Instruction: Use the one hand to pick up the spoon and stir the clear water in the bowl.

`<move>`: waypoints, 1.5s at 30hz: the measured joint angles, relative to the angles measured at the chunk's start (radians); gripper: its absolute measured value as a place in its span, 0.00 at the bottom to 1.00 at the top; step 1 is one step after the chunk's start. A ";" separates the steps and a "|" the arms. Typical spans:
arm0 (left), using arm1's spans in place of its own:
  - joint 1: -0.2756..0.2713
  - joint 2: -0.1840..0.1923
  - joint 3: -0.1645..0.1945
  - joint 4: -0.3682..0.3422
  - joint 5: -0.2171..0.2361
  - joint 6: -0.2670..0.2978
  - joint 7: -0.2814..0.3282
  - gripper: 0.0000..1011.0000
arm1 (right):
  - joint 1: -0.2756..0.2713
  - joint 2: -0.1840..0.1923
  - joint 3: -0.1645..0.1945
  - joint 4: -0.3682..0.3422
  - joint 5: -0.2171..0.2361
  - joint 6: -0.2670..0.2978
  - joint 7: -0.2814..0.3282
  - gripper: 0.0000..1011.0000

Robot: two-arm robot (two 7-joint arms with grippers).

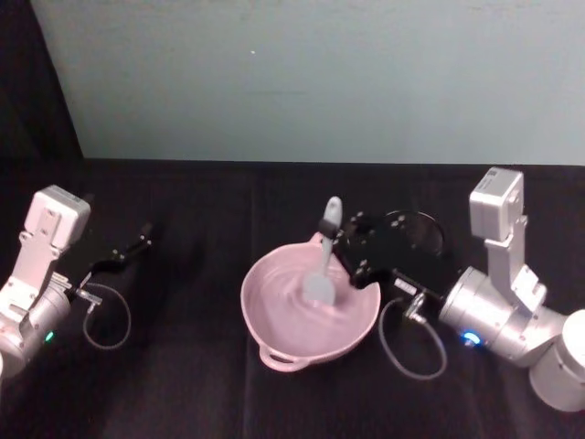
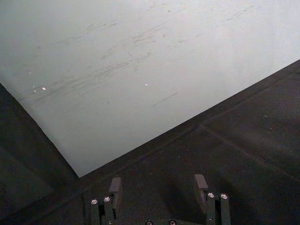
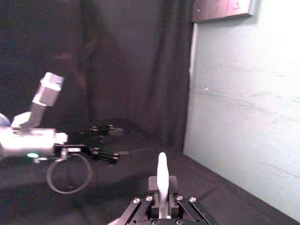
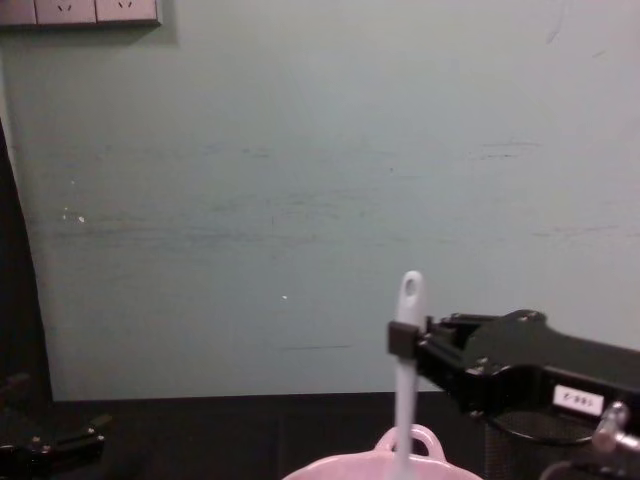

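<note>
The right gripper [image 1: 340, 249] is clamping its fingers on the spoon [image 1: 326, 258] partway up the handle and holding it nearly upright. The blade is dipping below the fingertips into the bowl [image 1: 265, 315], which is sitting directly under and in front of the gripper on the black cloth [image 1: 183, 375]. Just behind the gripper a dark round rim [image 1: 419, 222] is showing, mostly hidden by the gripper body, so I cannot tell what it is. A cable [image 1: 411, 357] is looping beside the wrist. The left gripper [image 1: 144, 234] is resting well apart to the left, nothing near it.

The chest view is showing the handle's holed tip [image 4: 410, 287] sticking up above the fingers, a white label [image 4: 577, 400] on the gripper and the bowl's loop handle [image 4: 410, 440] just below it, with sockets [image 4: 95, 10] high on the pale wall [image 4: 250, 200]. The left wrist view is showing the left gripper's fingers [image 2: 115, 186] standing apart with only cloth between them.
</note>
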 joint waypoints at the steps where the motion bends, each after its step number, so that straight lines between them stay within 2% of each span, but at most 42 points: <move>1: 0.000 0.000 0.000 0.000 0.000 0.000 0.000 0.99 | -0.004 -0.004 -0.008 -0.005 0.003 0.001 0.005 0.12; 7: 0.000 0.000 0.000 0.000 0.000 0.000 0.000 0.99 | 0.003 -0.028 -0.043 0.006 0.008 0.000 0.025 0.12; 13: 0.000 0.000 0.000 0.000 0.000 0.000 0.000 0.99 | 0.038 -0.073 -0.073 0.057 0.006 -0.026 0.031 0.12; 22: 0.000 0.000 0.000 0.000 0.000 0.000 0.000 0.99 | 0.097 -0.119 -0.088 0.140 -0.022 -0.055 0.022 0.12; 28: 0.000 0.000 0.000 0.000 0.000 0.000 0.000 0.99 | 0.140 -0.142 -0.082 0.203 -0.048 -0.070 0.001 0.12; 33: 0.000 0.000 0.000 0.000 0.000 0.000 0.000 0.99 | 0.151 -0.143 -0.067 0.222 -0.066 -0.070 -0.016 0.12; 40: 0.000 0.000 0.000 0.000 0.000 0.000 0.000 0.99 | 0.135 -0.128 -0.037 0.209 -0.078 -0.071 -0.041 0.12; 45: 0.000 0.000 0.000 0.000 0.000 0.000 0.000 0.99 | 0.099 -0.104 -0.006 0.168 -0.083 -0.065 -0.060 0.12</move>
